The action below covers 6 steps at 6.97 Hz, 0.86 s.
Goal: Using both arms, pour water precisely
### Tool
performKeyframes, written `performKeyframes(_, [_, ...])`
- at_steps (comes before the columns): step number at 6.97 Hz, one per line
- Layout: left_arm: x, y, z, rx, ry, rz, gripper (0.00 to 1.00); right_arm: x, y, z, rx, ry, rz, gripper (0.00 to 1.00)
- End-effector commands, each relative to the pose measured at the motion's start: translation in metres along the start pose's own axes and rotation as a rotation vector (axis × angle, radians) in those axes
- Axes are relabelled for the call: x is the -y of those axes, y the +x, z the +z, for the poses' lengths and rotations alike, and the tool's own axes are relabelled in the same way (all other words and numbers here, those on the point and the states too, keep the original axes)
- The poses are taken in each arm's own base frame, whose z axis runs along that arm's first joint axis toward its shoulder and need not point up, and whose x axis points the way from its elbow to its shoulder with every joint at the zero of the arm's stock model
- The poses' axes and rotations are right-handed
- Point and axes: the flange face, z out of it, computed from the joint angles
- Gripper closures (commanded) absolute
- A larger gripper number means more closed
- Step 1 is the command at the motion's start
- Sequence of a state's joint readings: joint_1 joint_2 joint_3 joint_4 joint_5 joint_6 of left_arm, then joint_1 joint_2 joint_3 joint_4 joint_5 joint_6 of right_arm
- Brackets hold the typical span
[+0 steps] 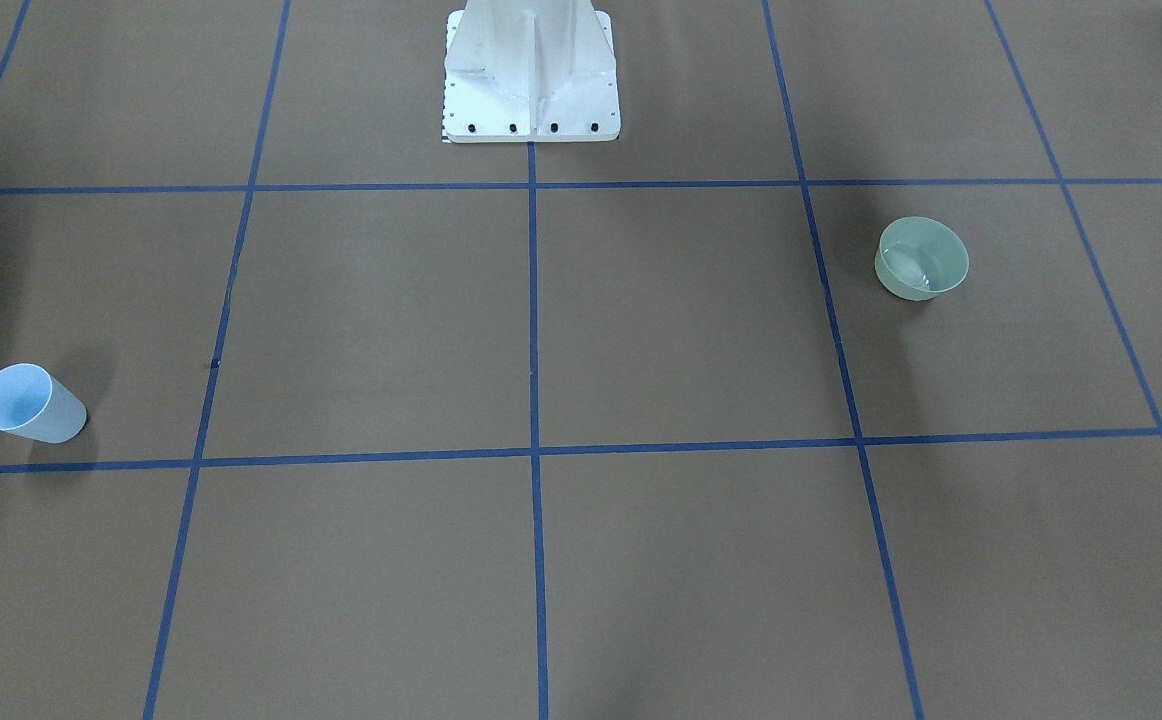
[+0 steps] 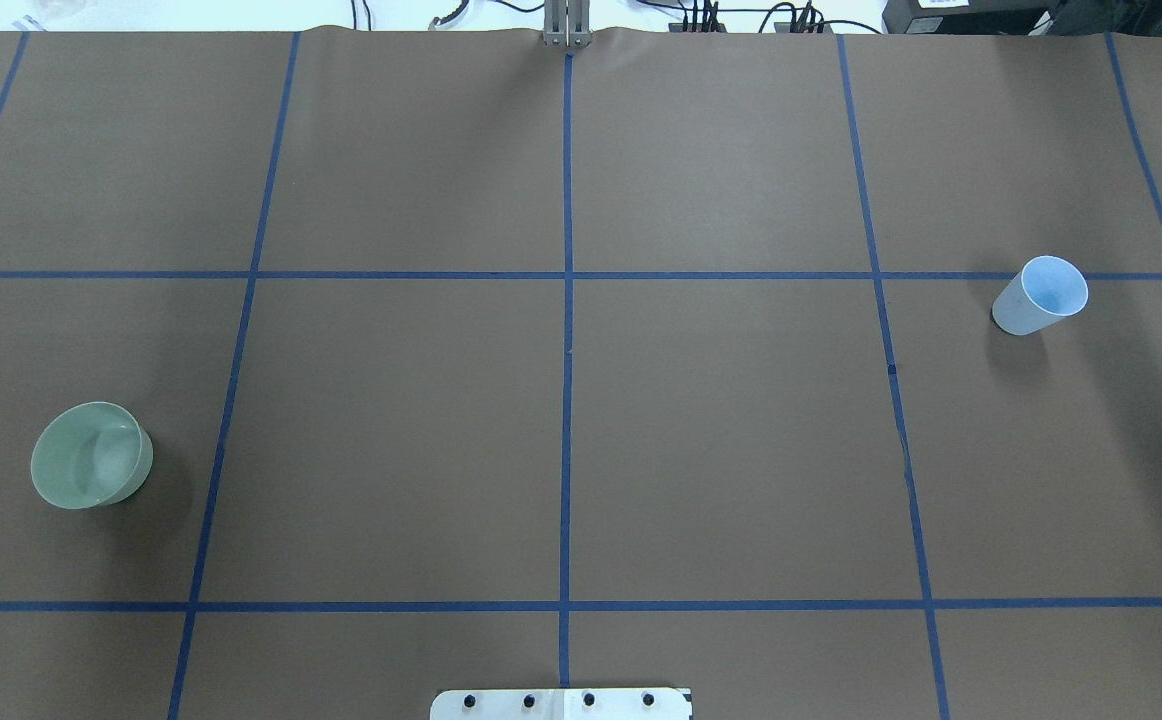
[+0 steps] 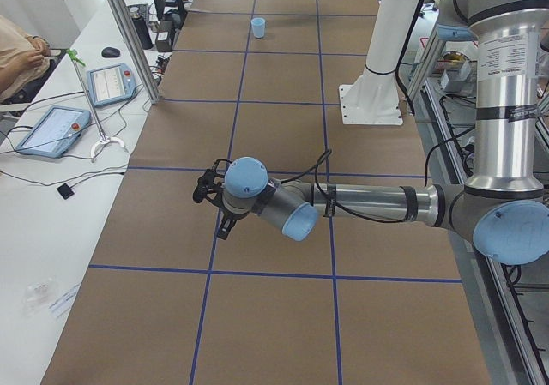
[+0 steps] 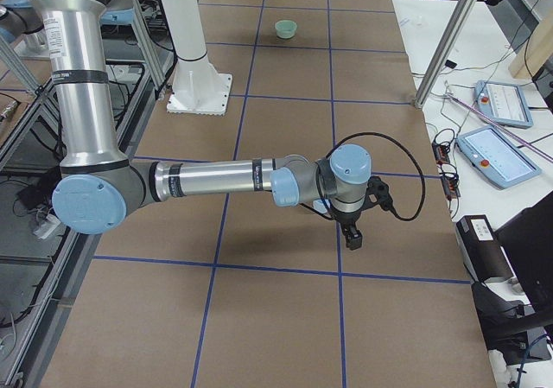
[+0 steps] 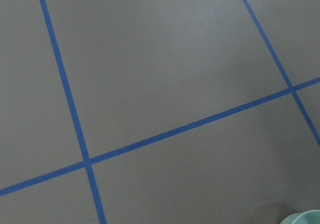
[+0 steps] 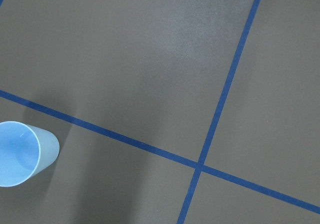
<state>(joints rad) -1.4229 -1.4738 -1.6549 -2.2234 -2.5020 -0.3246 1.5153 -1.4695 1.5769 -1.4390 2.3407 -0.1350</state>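
A pale green bowl (image 1: 922,259) (image 2: 91,455) stands upright on the brown table on my left side, small and far in the exterior right view (image 4: 286,28). Its rim just enters the left wrist view (image 5: 302,218). Faint white glints of water (image 1: 919,272) show inside it. A light blue cup (image 1: 29,403) (image 2: 1039,295) (image 6: 22,154) stands upright on my right side; I cannot tell if it holds water. My left gripper (image 3: 225,227) and right gripper (image 4: 353,242) hang above the table, away from both vessels. They are both open.
The white pedestal (image 1: 531,75) (image 2: 561,703) stands at the middle of the robot's table edge. Blue tape lines grid the brown surface. Side benches hold teach pendants (image 3: 51,129) (image 4: 491,157), cables and metal posts (image 3: 129,33). A person's arm (image 3: 19,55) shows at the far left.
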Motion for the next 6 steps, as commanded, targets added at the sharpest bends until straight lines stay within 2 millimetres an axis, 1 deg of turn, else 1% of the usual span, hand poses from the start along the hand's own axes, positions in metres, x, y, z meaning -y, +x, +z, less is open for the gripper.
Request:
performKeyframes(1, [-0.023,0.041,0.061,0.020,-0.020,-0.067,0.00,-0.001,0.000,0.000,0.000,-0.001,0.001,0.00])
performKeyframes(3, [-0.061,0.066,0.110,0.053,-0.068,-0.062,0.00,-0.002,0.001,0.001,0.000,-0.003,0.003,0.00])
performKeyframes(4, [-0.078,0.078,0.124,0.045,-0.077,-0.055,0.00,-0.003,0.001,0.001,0.000,-0.003,0.003,0.00])
performKeyframes(6, [-0.094,0.102,0.152,0.057,-0.090,-0.049,0.00,-0.003,0.001,0.001,-0.001,-0.003,0.003,0.00])
